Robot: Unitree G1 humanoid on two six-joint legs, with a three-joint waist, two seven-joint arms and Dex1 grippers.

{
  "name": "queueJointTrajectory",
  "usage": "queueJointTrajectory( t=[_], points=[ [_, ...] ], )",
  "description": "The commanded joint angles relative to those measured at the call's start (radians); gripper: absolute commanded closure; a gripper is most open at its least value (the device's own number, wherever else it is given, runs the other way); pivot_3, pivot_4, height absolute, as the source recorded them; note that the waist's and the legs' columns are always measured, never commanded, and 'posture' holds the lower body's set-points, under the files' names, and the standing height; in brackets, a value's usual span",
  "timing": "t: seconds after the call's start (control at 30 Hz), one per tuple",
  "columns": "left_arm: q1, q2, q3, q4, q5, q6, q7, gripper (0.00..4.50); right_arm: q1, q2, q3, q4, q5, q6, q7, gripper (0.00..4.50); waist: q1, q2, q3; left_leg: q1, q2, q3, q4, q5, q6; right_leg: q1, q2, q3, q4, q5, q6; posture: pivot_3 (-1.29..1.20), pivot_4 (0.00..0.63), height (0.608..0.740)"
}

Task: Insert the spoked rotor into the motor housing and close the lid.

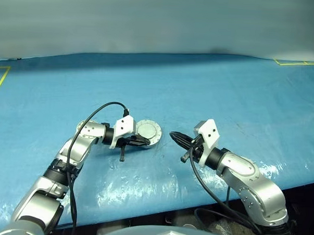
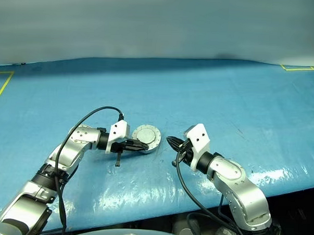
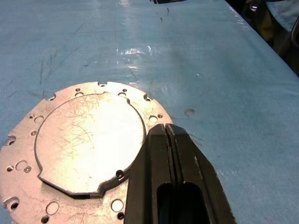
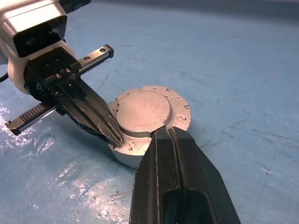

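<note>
On the blue table (image 1: 226, 89), lid (image 4: 145, 109) shut over motor housing (image 4: 128, 156); both grippers' jaws closed, empty.

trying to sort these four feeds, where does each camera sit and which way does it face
Head, left and right eye: look forward and down over the blue table; both arms show, the left gripper at the lid, the right gripper apart.
Left wrist: looks along its shut fingers over the lid.
Right wrist: looks along its shut fingers at the lid and the left gripper.
All views share the lid.
</note>
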Motion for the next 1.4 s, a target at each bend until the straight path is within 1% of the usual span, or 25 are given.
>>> queueJointTrajectory(
  t=[0.03,0.1,0.23,0.3,0.43,0.57,0.6,0.7,0.73,0.87,0.93,1.17,1.37,1.4],
  points=[
    [0.007,-0.001,0.047,-0.039,-0.024,-0.015,0.026,4.48,-0.020,0.001,0.004,-0.011,0.006,-0.013,0.014,4.50,0.000,0.000,0.000,0.000,0.000,0.000,0.000,0.000,0.000,0.000,0.000,0.000,0.000,0.000,0.000,0.00,0.150,0.740],
    [0.017,-0.009,0.092,-0.093,-0.082,0.016,0.041,4.48,-0.030,0.008,-0.002,-0.008,0.007,-0.019,0.012,4.50,-0.001,0.000,0.000,0.000,0.000,0.000,0.000,0.000,0.000,0.000,0.000,0.000,0.000,0.000,0.000,0.00,0.150,0.740],
    [0.087,0.001,0.197,-0.290,-0.194,0.059,0.094,4.48,-0.051,0.021,-0.005,-0.009,0.012,-0.029,0.019,4.50,-0.003,0.000,0.000,0.000,0.002,0.000,0.000,0.000,-0.001,0.000,0.000,0.000,0.000,0.000,0.000,0.00,0.150,0.740],
    [0.131,0.005,0.238,-0.374,-0.243,0.093,0.126,4.50,-0.063,0.030,-0.001,-0.003,0.013,-0.036,0.023,4.13,-0.006,0.000,0.000,0.000,0.002,0.000,0.000,0.001,-0.002,0.000,0.000,0.000,0.000,0.000,0.000,0.00,0.150,0.740],
    [0.221,0.010,0.290,-0.480,-0.292,0.145,0.193,4.50,-0.110,0.053,0.031,0.046,-0.011,-0.059,0.029,3.01,-0.009,0.000,0.000,0.000,0.003,0.000,0.000,0.001,-0.003,0.000,0.000,0.000,0.000,0.000,0.000,0.00,0.150,0.740],
    [0.342,0.022,0.327,-0.486,-0.267,0.161,0.268,4.50,-0.203,0.076,0.125,0.177,-0.096,-0.105,0.048,1.64,-0.012,0.000,0.000,0.001,0.001,0.001,0.000,0.001,-0.002,0.000,0.000,0.001,0.000,0.000,0.000,0.00,0.150,0.740],
    [0.359,0.025,0.330,-0.488,-0.262,0.159,0.279,4.50,-0.218,0.081,0.138,0.201,-0.106,-0.115,0.056,1.35,-0.012,0.000,0.000,0.001,0.001,0.001,0.000,0.001,-0.002,0.000,0.001,0.001,0.001,-0.001,-0.001,0.00,0.150,0.740],
    [0.408,0.015,0.352,-0.510,-0.291,0.175,0.308,4.50,-0.260,0.099,0.160,0.258,-0.117,-0.130,0.083,0.31,-0.007,0.001,0.000,0.001,0.002,-0.001,0.000,0.001,-0.003,0.000,0.001,-0.001,0.001,-0.001,-0.002,0.00,0.150,0.740],
    [0.429,0.021,0.351,-0.515,-0.279,0.171,0.315,4.50,-0.276,0.096,0.181,0.281,-0.131,-0.132,0.101,0.03,-0.005,0.001,0.000,0.001,0.001,-0.001,0.000,0.002,-0.004,0.000,0.001,-0.001,0.001,-0.001,-0.002,0.00,0.150,0.740],
    [0.497,0.034,0.335,-0.536,-0.238,0.156,0.337,4.50,-0.324,0.104,0.225,0.366,-0.175,-0.157,0.138,0.03,-0.009,0.000,0.000,0.000,0.001,0.000,0.000,0.002,-0.004,0.000,0.000,0.000,0.000,-0.002,-0.003,0.00,0.150,0.740],
    [0.531,0.029,0.329,-0.562,-0.241,0.155,0.345,4.50,-0.352,0.115,0.244,0.426,-0.222,-0.189,0.130,0.03,-0.011,0.001,0.000,0.001,0.001,0.001,0.000,0.002,-0.004,0.000,0.000,0.000,0.000,-0.002,-0.003,0.00,0.150,0.740],
    [0.601,0.039,0.330,-0.588,-0.212,0.137,0.375,4.50,-0.385,0.145,0.274,0.551,-0.280,-0.245,0.168,0.03,-0.011,0.001,0.000,0.001,0.002,0.001,0.000,0.002,-0.005,0.000,0.000,0.000,0.001,-0.003,-0.006,0.00,0.150,0.740],
    [0.620,0.034,0.331,-0.598,-0.196,0.128,0.404,4.50,-0.389,0.166,0.298,0.588,-0.318,-0.270,0.200,0.03,-0.011,0.001,0.000,0.001,0.002,0.001,0.000,0.002,-0.004,0.000,0.000,0.000,0.001,-0.003,-0.006,0.00,0.150,0.740],
    [0.620,0.034,0.329,-0.599,-0.195,0.127,0.406,4.50,-0.390,0.167,0.303,0.596,-0.332,-0.284,0.199,0.20,-0.011,0.001,0.000,0.001,0.002,0.001,0.000,0.002,-0.004,0.000,0.000,0.000,0.001,-0.003,-0.006,0.00,0.150,0.740]
  ],
)
